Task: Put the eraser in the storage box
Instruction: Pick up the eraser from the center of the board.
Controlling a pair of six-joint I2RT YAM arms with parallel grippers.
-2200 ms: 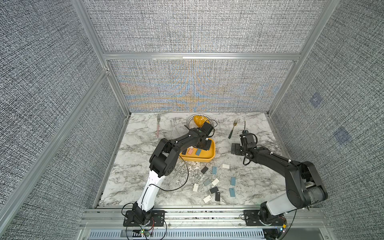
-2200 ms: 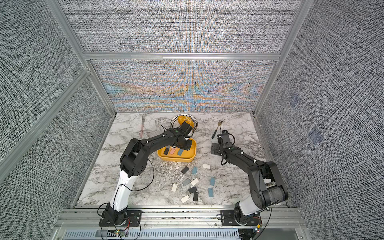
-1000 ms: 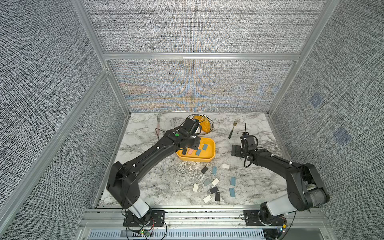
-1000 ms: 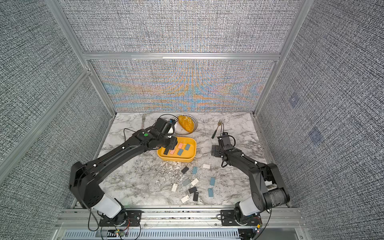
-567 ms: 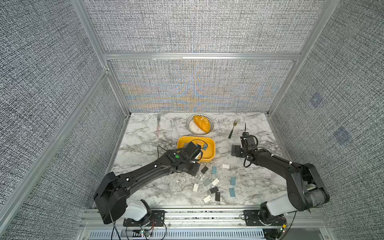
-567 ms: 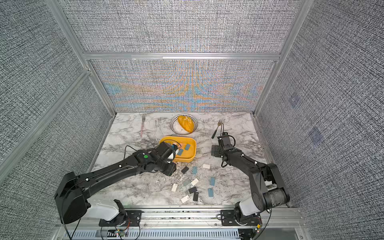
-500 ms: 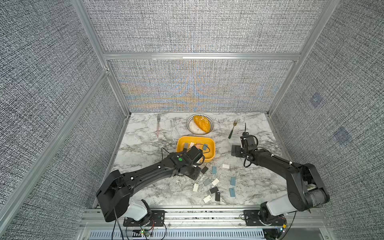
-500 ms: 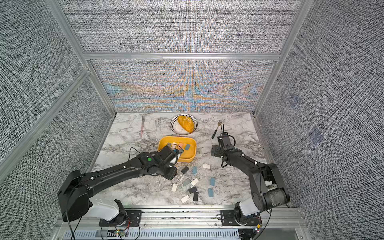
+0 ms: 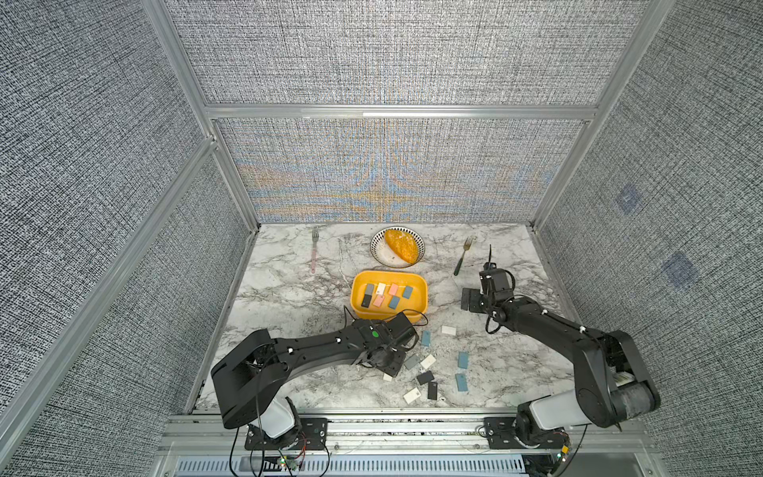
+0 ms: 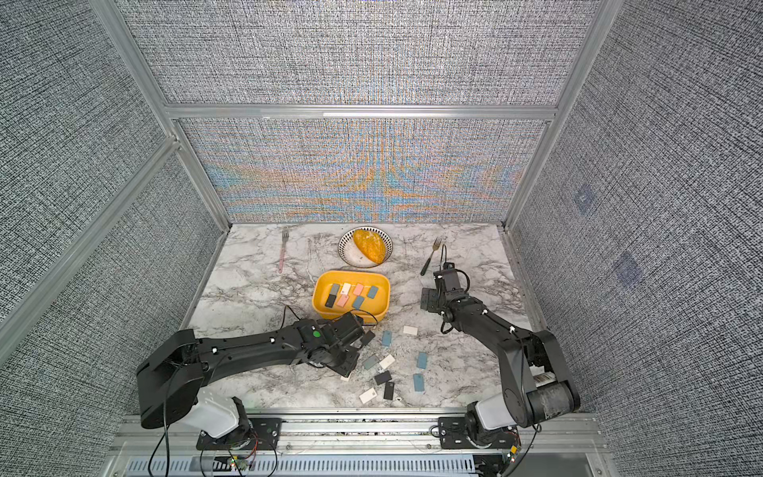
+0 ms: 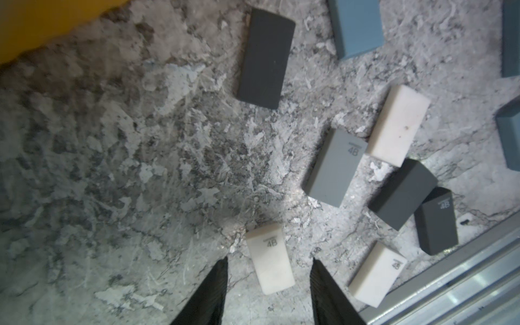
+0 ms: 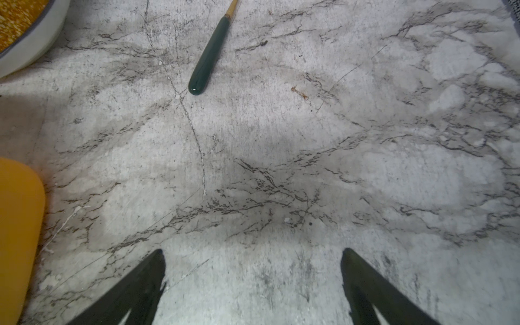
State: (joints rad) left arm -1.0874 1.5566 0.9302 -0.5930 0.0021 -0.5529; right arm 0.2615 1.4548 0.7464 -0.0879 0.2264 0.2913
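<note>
Marble tabletop inside grey fabric walls; two black arms over scattered erasers.
Storage box, yellow, mid-table, several erasers lying inside. Left gripper low over the front cluster, just in front of the box; fingers apart, one each side of a white eraser stamped 4B, flat on the marble, gaps on both sides. Right gripper to the right of the box, fingers spread wide over bare marble. Plate with bread behind the box; pink-handled fork and green-handled fork flank it.
</note>
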